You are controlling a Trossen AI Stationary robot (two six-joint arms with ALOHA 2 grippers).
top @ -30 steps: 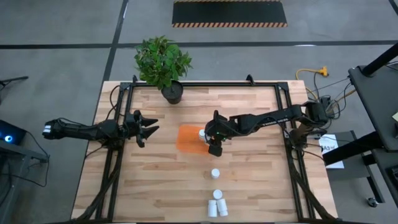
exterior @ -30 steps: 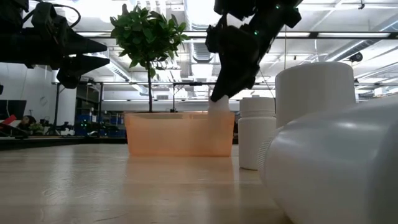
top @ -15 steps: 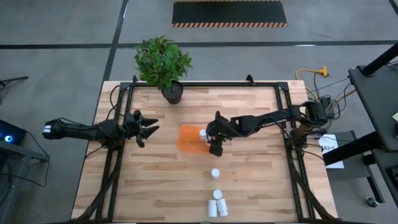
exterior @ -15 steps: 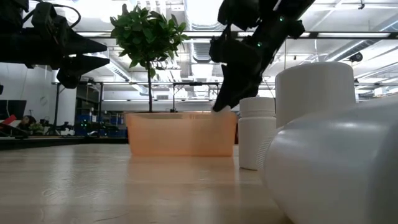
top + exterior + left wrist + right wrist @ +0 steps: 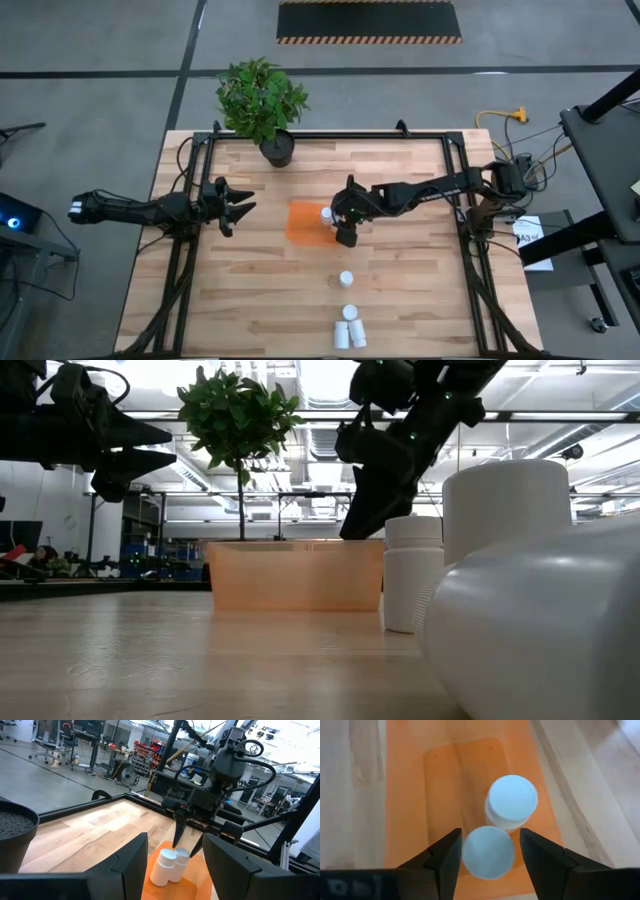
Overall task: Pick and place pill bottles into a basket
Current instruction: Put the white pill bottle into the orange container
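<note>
Fingers of the right gripper [image 5: 487, 857] stood apart on either side of a bottle [image 5: 488, 852] in the basket [image 5: 306, 222], beside a second upright bottle [image 5: 511, 802]. Left gripper [image 5: 240, 204] hovered open, well apart at the table's [image 5: 400, 300] left edge. Four more bottles [image 5: 346, 279] sat on the near table.

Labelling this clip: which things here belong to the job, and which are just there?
Job: translucent orange plastic basket; two white pill bottles inside it; four white pill bottles on the wooden table; right gripper above the basket.
Just there: potted green plant; idle left gripper.
</note>
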